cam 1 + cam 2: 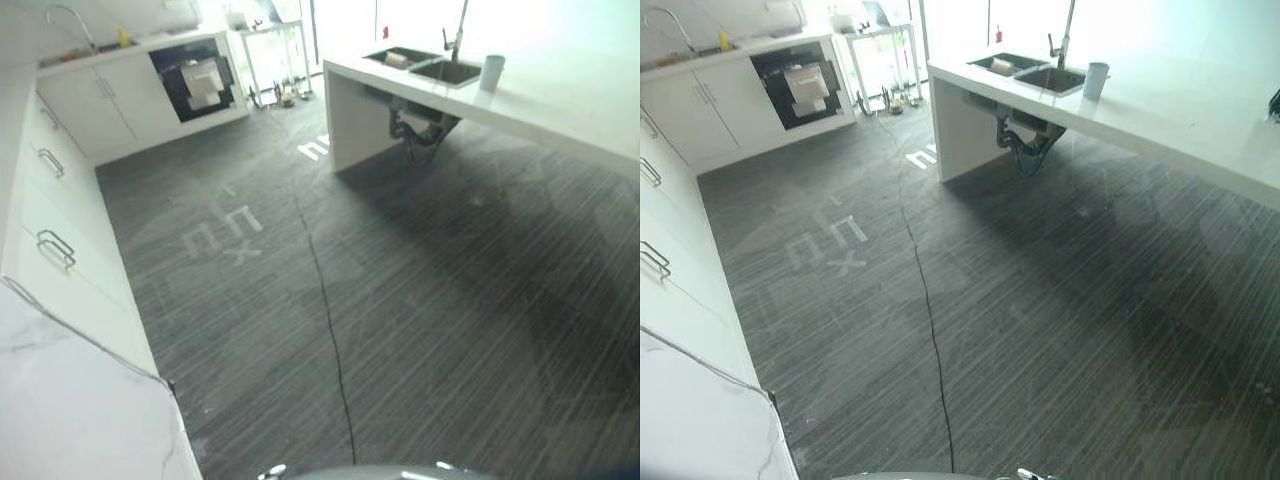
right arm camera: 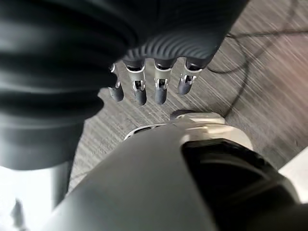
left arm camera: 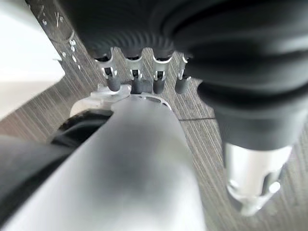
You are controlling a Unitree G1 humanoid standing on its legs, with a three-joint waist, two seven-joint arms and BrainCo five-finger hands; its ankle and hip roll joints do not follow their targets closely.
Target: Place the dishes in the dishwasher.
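- Well, the dishwasher (image 1: 200,85) stands shut in the far cabinet run (image 1: 110,95), well apart across bare grey floor (image 1: 400,300).
- Island counter (image 1: 560,105) edges the right; white cup (image 1: 491,72) beside the sink (image 1: 445,71).
- Left hand (image 3: 139,79) and right hand (image 2: 154,84) hang empty, fingers relaxed.

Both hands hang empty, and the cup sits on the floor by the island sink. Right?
Not quite. Left hand and right hand do hang empty, fingers relaxed, but the cup stands on the island counter beside the sink, not on the floor; the left eye view shows it.
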